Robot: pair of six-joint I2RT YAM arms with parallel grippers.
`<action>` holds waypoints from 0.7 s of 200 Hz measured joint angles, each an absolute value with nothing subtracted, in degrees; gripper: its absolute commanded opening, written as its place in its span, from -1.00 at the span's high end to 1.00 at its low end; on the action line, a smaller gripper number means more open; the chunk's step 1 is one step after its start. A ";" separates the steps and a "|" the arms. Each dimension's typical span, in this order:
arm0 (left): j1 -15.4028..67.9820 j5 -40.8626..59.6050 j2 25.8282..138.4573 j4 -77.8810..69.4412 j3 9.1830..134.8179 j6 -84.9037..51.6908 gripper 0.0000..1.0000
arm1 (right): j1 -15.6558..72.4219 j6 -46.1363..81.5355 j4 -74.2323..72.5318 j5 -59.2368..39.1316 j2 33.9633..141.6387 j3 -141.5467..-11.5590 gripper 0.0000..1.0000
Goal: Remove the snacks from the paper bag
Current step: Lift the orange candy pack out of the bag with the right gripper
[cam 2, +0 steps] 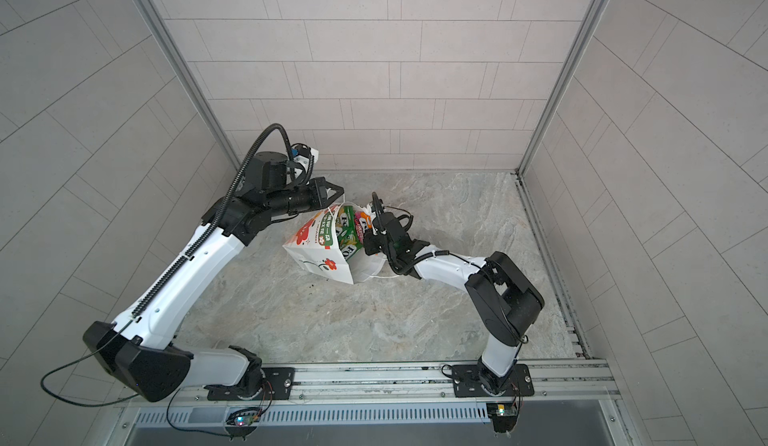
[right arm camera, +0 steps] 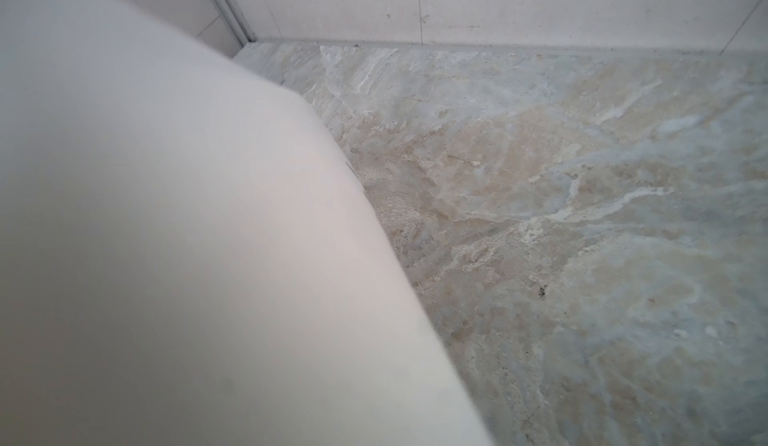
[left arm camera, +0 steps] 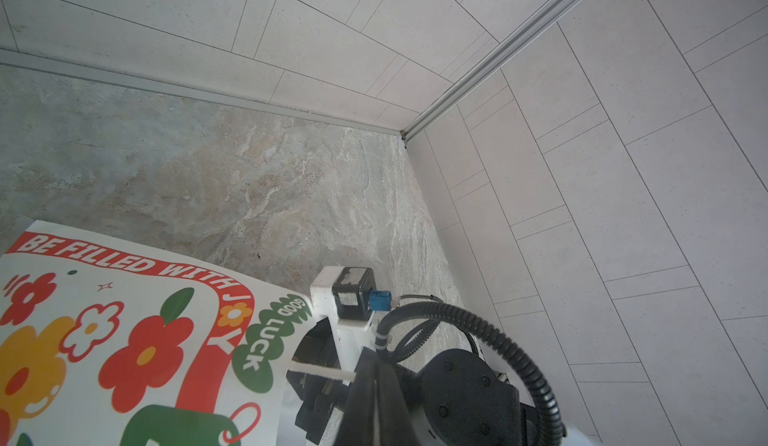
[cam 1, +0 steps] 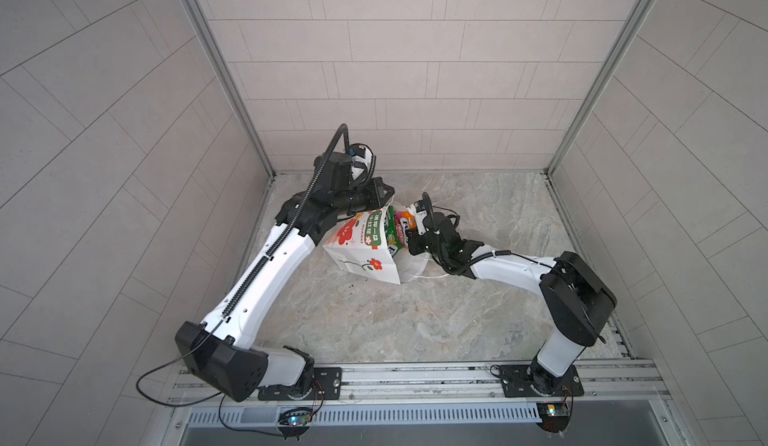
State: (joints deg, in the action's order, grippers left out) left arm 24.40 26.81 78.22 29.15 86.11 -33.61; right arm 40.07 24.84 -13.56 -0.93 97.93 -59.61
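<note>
Inspecting the snacks [cam 1: 395, 234] first: green, orange and pink packets stand on edge in the mouth of the paper bag [cam 1: 359, 252]. None is out yet, and all sit directly ahead of the right gripper [cam 1: 412, 243].

The bag is tipped, not upright. Its long axis appears to run from the closed bottom, on the side away from the right gripper, up to the mouth. The mouth faces that gripper and somewhat upward. The printed broad face is turned toward the left gripper [left arm camera: 370, 383]. The packets seem to lie lengthwise along the same axis, though this is hard to confirm.

Left gripper: above the bag's far rim, jaws closed on the white cord handle [left arm camera: 320, 374], holding that side up.

Right gripper: at the mouth, closed. Its tips are hidden and its wrist view is about half filled by blank white paper, so what it grips, if anything, cannot be told.

Risks, as judgement:
- If the right jaws have pinched bag wall, alone or with a packet, a pull would drag the bag rather than free a snack.
- Glossy film may slip from a shallow pinch.
- The thin cord could slide through the left jaws or tear at the rim. The bag would then drop onto the table [cam 1: 374, 323] and its mouth would collapse.
</note>
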 measured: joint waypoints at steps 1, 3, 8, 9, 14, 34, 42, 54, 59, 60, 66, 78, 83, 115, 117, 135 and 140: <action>24.40 26.79 78.22 29.17 86.11 -33.61 1.00 | 40.07 24.77 -13.58 -0.93 97.93 -59.61 1.00; 24.40 26.74 78.22 29.17 86.11 -33.61 1.00 | 40.07 24.93 -13.56 -0.95 97.93 -59.61 1.00; 24.40 26.63 78.22 29.19 86.11 -33.54 1.00 | 40.07 24.84 -13.63 -0.84 97.93 -59.55 1.00; 24.40 26.59 78.22 29.19 86.11 -33.52 1.00 | 40.07 24.86 -13.63 -0.86 97.93 -59.55 1.00; 24.40 26.46 78.22 29.23 86.11 -33.43 1.00 | 40.07 24.84 -13.61 -0.82 97.91 -59.53 1.00; 24.40 25.39 78.22 29.47 86.11 -33.10 1.00 | 39.97 24.86 -13.78 -1.15 97.10 -58.57 1.00; 24.40 24.91 78.22 29.65 86.11 -32.95 1.00 | 39.88 24.84 -13.67 -1.52 96.31 -57.87 1.00; 24.40 23.94 78.22 30.17 86.11 -32.67 1.00 | 39.75 24.84 -13.23 -2.37 94.85 -56.84 1.00; 24.40 23.62 78.22 30.35 86.11 -32.56 1.00 | 39.72 24.82 -12.97 -2.68 94.21 -56.49 1.00; 24.40 23.46 78.22 30.39 86.11 -32.56 1.00 | 39.70 24.82 -12.84 -2.74 94.00 -56.40 1.00; 24.40 22.92 78.22 30.50 86.11 -32.47 1.00 | 39.64 24.80 -12.53 -3.11 93.21 -56.03 1.00; 24.43 21.93 78.22 30.61 86.11 -32.32 1.00 | 39.44 24.62 -11.68 -4.05 91.31 -55.29 1.00; 24.47 21.50 78.22 30.61 86.11 -32.29 1.00 | 39.33 24.51 -11.33 -4.38 90.50 -55.02 1.00; 24.47 19.35 78.22 30.63 86.11 -32.12 1.00 | 38.89 24.16 -8.99 -6.98 85.54 -53.36 1.00; 24.47 19.29 78.22 30.63 86.11 -32.12 1.00 | 38.83 24.14 -8.86 -7.18 85.25 -53.25 1.00; 24.47 18.61 78.22 30.63 86.11 -32.12 1.00 | 38.44 23.94 -7.53 -8.73 82.98 -52.56 1.00; 24.47 18.48 78.22 30.63 86.11 -32.12 1.00 | 38.28 23.92 -7.22 -9.08 82.39 -52.34 1.00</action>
State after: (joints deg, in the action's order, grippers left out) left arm 24.47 18.48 78.22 30.63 86.11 -32.12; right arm 38.28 23.92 -7.22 -9.08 82.39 -52.34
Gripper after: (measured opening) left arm 0.040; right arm 0.048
